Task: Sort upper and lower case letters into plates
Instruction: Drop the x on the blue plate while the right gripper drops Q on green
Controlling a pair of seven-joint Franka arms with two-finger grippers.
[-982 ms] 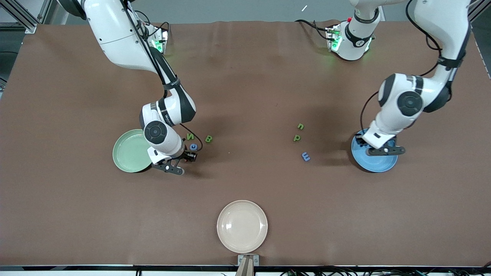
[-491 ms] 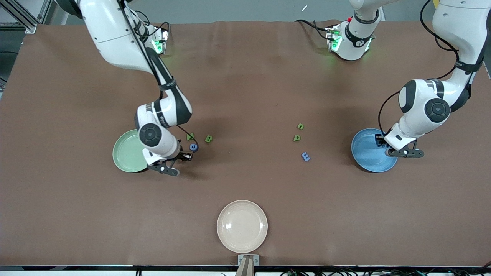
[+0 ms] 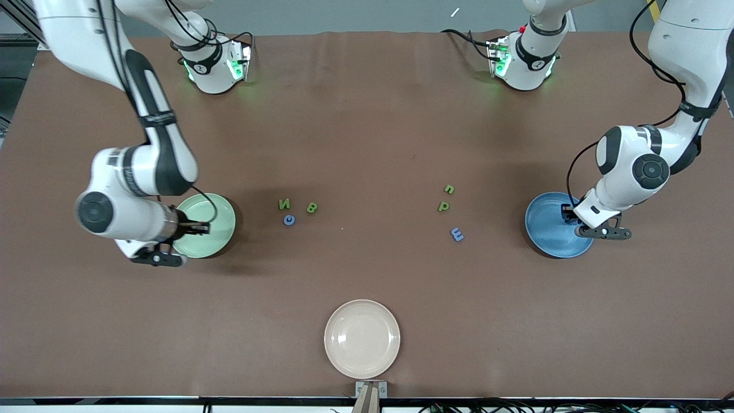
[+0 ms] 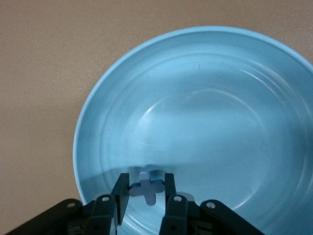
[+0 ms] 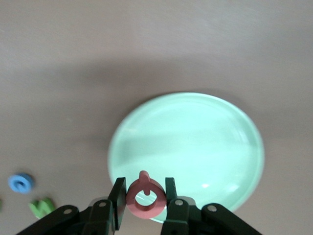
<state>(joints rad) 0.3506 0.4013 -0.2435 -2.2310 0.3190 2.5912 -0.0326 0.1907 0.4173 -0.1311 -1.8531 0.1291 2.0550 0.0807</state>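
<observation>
My right gripper (image 3: 200,229) hangs over the pale mint green plate (image 3: 217,215), near its rim. It is shut on a pink-red ring-shaped letter (image 5: 145,197), with the plate (image 5: 195,142) underneath. Over the blue plate (image 3: 547,226) my left gripper (image 3: 566,214) is shut on a small blue cross-shaped letter (image 4: 146,188); the plate (image 4: 205,98) lies below it with nothing in it. Loose letters lie on the table: green (image 3: 284,203), green (image 3: 311,207) and blue (image 3: 289,219) beside the mint plate; green (image 3: 449,189), green (image 3: 444,206) and blue (image 3: 457,233) nearer the blue plate.
A cream-beige plate (image 3: 362,338) sits at the table's edge nearest the front camera, midway between the arms. The brown table (image 3: 367,126) stretches bare between the two letter groups and up to the arm bases.
The right arm swung from beside the loose letters toward its own end of the table, carrying the pink-red letter over the mint plate. The left gripper moved inward from the blue plate's rim and came down over the plate.
</observation>
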